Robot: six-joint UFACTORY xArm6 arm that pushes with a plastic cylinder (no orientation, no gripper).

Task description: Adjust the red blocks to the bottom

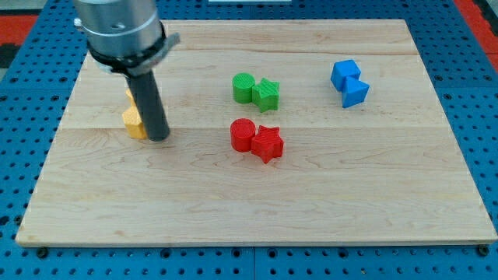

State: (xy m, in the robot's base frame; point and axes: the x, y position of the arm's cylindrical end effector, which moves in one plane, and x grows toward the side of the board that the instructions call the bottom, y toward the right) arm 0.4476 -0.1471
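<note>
A red cylinder (243,134) and a red star-shaped block (268,143) touch each other near the middle of the wooden board (257,210). My tip (159,138) stands at the view's left, well left of the red pair, right beside the yellow blocks (134,123), which the rod partly hides.
A green cylinder (243,87) and a green star block (266,95) sit just above the red pair. Two blue blocks (349,82) lie at the upper right. A blue pegboard surrounds the board.
</note>
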